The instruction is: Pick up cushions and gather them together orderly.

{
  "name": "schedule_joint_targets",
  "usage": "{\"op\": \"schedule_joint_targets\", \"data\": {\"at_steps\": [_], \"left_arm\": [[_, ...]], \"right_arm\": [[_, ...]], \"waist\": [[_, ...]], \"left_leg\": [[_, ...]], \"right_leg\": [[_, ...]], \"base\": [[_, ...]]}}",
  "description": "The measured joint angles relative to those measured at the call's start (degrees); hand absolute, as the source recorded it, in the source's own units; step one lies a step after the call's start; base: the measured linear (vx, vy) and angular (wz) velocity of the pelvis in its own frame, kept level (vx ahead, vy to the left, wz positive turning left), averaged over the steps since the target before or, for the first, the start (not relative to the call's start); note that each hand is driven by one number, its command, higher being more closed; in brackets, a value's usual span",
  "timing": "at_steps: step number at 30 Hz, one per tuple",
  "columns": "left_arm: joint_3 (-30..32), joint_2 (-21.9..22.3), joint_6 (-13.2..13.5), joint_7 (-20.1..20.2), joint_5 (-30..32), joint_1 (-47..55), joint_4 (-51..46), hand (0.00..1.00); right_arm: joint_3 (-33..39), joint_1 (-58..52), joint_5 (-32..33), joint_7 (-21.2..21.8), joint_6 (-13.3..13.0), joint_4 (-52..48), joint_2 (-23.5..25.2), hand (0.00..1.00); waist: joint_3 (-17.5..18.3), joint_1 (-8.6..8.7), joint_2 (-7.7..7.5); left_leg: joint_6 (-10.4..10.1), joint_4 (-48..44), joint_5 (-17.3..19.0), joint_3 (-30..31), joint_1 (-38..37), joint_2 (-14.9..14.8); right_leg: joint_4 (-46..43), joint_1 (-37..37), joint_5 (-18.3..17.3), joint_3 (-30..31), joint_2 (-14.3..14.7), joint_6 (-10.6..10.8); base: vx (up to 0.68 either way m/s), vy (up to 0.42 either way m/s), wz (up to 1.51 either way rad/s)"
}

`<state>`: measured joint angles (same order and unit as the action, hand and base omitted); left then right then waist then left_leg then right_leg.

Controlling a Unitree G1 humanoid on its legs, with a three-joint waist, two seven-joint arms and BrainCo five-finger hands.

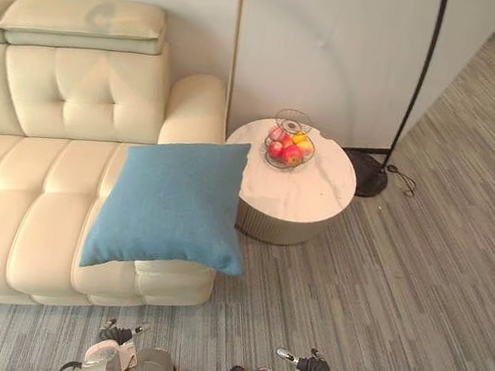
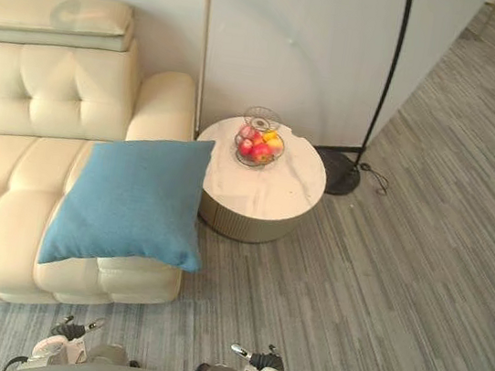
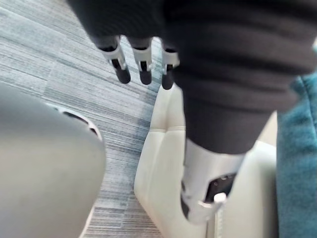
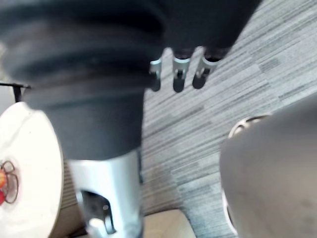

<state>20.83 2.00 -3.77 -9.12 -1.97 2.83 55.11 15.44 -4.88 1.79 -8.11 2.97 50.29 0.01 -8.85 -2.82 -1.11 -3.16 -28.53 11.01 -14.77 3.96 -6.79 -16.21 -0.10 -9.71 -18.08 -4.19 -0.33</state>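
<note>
On sofa [image 1: 36, 183], blue cushion [image 1: 176, 203] — corner overhanging right end, left hand [image 3: 121, 62], right hand [image 4: 178, 74], fingers [image 3: 166, 67] slack

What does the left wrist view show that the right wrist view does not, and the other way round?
Particular to the left wrist view: the left hand, its fingers relaxed and holding nothing, and an edge of the blue cushion. Particular to the right wrist view: the right hand, also empty, the round side table and part of the fruit basket on it. Both share the grey carpet. The cream sofa is large in the left wrist view, and a small cream corner in the right wrist view is probably the same sofa.
</note>
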Motion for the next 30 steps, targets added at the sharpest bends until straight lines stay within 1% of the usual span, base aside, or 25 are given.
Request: {"op": "schedule_joint_targets", "data": {"at_steps": [1, 2, 3, 4, 5, 6, 7, 8, 10, 13, 15, 16, 17, 18, 20, 25, 26, 29, 30], "left_arm": [[0.02, 0.13, -0.01, -0.04, 0.00, 0.01, 0.05, 0.00], [0.08, 0.22, -0.04, -0.05, 0.00, 0.06, 0.11, 0.00], [0.10, 0.22, -0.12, -0.03, 0.00, 0.16, 0.17, 0.00], [0.10, 0.23, -0.13, 0.00, 0.04, 0.19, 0.20, 0.00], [0.11, 0.41, -0.12, -0.04, 0.09, 0.20, 0.27, 0.00], [0.24, 0.20, -0.13, 0.00, 0.17, 0.12, 0.42, 0.00], [0.31, -0.39, -0.14, -0.28, 0.30, 0.52, 0.48, 0.00], [0.29, -0.91, -0.11, -0.53, 0.35, 0.69, 0.53, 0.00], [0.25, -1.08, -0.14, -0.54, 0.54, 0.82, 0.69, 0.00], [-1.24, -1.23, -0.35, -0.48, 1.09, 0.74, 2.18, 0.00], [-2.17, -1.22, -0.67, -0.48, 1.09, 0.77, 2.48, 0.00], [-2.49, -1.22, -0.73, -0.48, 1.09, 0.77, 2.55, 0.00], [-3.17, -1.13, -0.77, -0.47, 1.08, 0.79, 2.99, 0.00], [-3.51, -1.03, -0.80, -0.49, 1.08, 0.80, 3.15, 0.00], [-4.28, -1.06, -0.79, -0.49, 1.05, 0.79, 3.61, 0.00], [-5.31, -1.93, -0.75, -0.52, 0.93, 0.77, 3.64, 0.00], [-5.31, -1.98, -0.75, -0.58, 0.74, 0.76, 3.42, 0.00], [-5.06, -2.24, -0.78, -0.98, -1.04, 0.89, 2.97, 0.00], [-4.92, -2.34, -0.77, -1.38, -2.59, 1.16, 2.03, 0.00]], "right_arm": [[0.66, -0.01, 0.02, 0.00, 0.01, -0.11, 0.02, 0.00], [1.95, -0.09, 0.02, -0.08, 0.04, -0.38, -0.07, 0.00], [2.35, -0.25, 0.02, -0.09, 0.05, -0.39, -0.06, 0.00], [2.38, -0.33, 0.02, -0.09, 0.11, -0.39, -0.04, 0.00], [2.83, -0.50, 0.13, -0.11, 0.24, -0.74, -0.03, 0.00], [2.85, -0.58, 0.09, -0.20, 0.33, -0.93, 0.08, 0.00], [2.85, -0.82, -0.02, -0.20, 0.93, -0.99, 0.43, 0.00], [2.93, -0.97, -0.02, -0.17, 1.15, -1.01, 1.00, 0.00], [2.93, -0.94, -0.04, -0.18, 1.14, -1.01, 1.34, 0.00], [2.97, -0.93, -0.01, -0.17, 1.06, -0.92, 1.57, 0.00], [3.05, -0.88, -0.01, -0.17, 1.04, -0.21, 1.06, 0.00], [3.04, -0.79, -0.01, -0.16, 1.03, 0.09, 0.86, 0.00], [3.04, -0.80, -0.01, -0.17, 1.07, 0.44, 0.39, 0.00], [2.99, -0.82, -0.01, -0.16, 1.08, 0.73, 0.08, 0.00], [2.86, -0.59, -0.01, -0.17, 1.07, 1.56, -0.27, 0.00], [2.34, 0.57, -0.01, -0.25, 1.21, 2.29, -0.44, 0.00], [1.26, 0.51, -0.01, -0.61, 1.29, 1.91, -0.64, 0.00], [-0.06, -0.53, -0.01, -0.82, 2.06, -5.06, -0.23, 0.00], [-1.22, -0.90, -0.01, -0.87, 2.16, -9.85, -0.21, 0.00]], "waist": [[0.05, -0.06, 0.25], [-0.02, 0.10, 1.20], [0.04, 0.33, 1.29], [0.02, 0.44, 1.25], [0.10, 0.61, 1.48], [0.36, 0.92, 1.76], [0.87, 0.87, 1.06], [1.59, 0.52, -0.07], [1.82, 0.39, -0.29], [2.61, 1.40, 0.12], [3.18, 1.37, 0.79], [3.30, 1.31, 0.69], [3.32, 1.35, 1.36], [3.48, 1.44, 1.65], [3.60, 1.44, 1.79], [3.44, 1.42, 1.30], [3.44, 1.43, 1.29], [3.25, 1.39, 0.96], [3.29, 1.42, 0.86]], "left_leg": [[0.60, -0.77, 0.95, -0.81, 0.05, -0.67], [1.75, -1.56, 3.35, -4.22, -0.10, -4.20], [2.08, -0.73, 3.87, -5.45, -0.48, -6.55], [2.06, 0.29, 3.86, -5.84, -0.68, -7.46], [1.35, 4.84, 2.11, -5.67, -1.49, -8.93], [-2.36, 6.10, 0.03, -6.11, -1.94, -8.08], [-1.68, 8.48, -0.92, -6.96, -2.36, -5.87], [-1.11, 10.78, -1.90, -7.89, -3.44, -3.78], [-0.67, 12.72, -2.45, -8.84, -4.63, -2.40], [0.08, 17.57, -4.56, -9.55, -6.87, -0.09], [0.07, 20.49, -5.95, -10.27, -7.96, 0.60], [0.04, 21.18, -6.29, -10.29, -8.40, 0.79], [0.00, 22.82, -7.07, -10.27, -9.27, 1.26], [-0.02, 23.62, -7.61, -10.27, -9.55, 1.35], [-0.11, 25.41, -8.54, -10.21, -10.34, 1.46], [-0.09, 29.02, -10.90, -10.01, -11.01, 1.93], [0.02, 29.56, -11.24, -9.94, -11.02, 2.12], [0.13, 29.88, -11.37, -9.90, -10.90, 2.55], [0.13, 30.08, -11.37, -9.90, -10.84, 2.85]], "right_leg": [[-0.03, -0.01, -0.21, -0.11, 0.02, -0.10], [-0.79, 0.23, -0.72, -0.39, 0.12, 0.05], [-1.26, 0.19, -0.88, -0.84, -0.37, 0.39], [-1.67, 0.12, -1.06, -0.93, -0.71, 0.69], [-3.25, -0.46, -1.74, -1.09, -1.70, 1.91], [-4.43, -1.05, -2.15, -0.66, -2.72, 2.83], [-4.45, -2.13, -1.74, 1.17, -4.16, 3.46], [-2.81, -2.13, -0.91, 2.24, -5.09, 3.89], [-1.04, -1.70, 0.40, 3.17, -5.56, 4.79], [3.42, -0.16, 3.15, 3.69, -5.84, 5.74], [5.95, 0.34, 4.65, 4.29, -5.46, 5.89], [6.38, 0.58, 4.91, 4.46, -5.35, 5.90], [7.57, 1.25, 5.78, 4.59, -5.00, 5.94], [8.31, 1.46, 6.21, 4.69, -4.77, 5.90], [9.56, 2.00, 6.99, 4.85, -4.15, 5.71], [11.91, 2.01, 8.35, 5.27, -3.39, 5.41], [12.36, 1.82, 8.55, 5.47, -3.39, 5.30], [13.43, 1.56, 9.40, 6.40, -3.40, 5.20], [13.93, 1.29, 9.84, 6.93, -3.47, 5.14]], "base": [[-0.04, 0.133, 0.08], [-0.02, 0.157, 0.13], [-0.02, 0.169, 0.16], [0.00, 0.210, 0.23], [0.00, 0.190, 0.27], [0.00, 0.239, 0.25], [0.05, 0.219, 0.10], [0.05, 0.231, -0.03], [0.04, 0.154, -0.18], [0.03, 0.079, -0.13], [0.00, 0.018, -0.15], [-0.01, 0.002, -0.15], [-0.01, 0.002, -0.10], [-0.02, -0.002, -0.09], [-0.04, -0.020, -0.06], [-0.07, -0.015, -0.03], [-0.10, 0.013, -0.07], [-0.06, 0.017, -0.12], [-0.08, 0.043, -0.23]]}}
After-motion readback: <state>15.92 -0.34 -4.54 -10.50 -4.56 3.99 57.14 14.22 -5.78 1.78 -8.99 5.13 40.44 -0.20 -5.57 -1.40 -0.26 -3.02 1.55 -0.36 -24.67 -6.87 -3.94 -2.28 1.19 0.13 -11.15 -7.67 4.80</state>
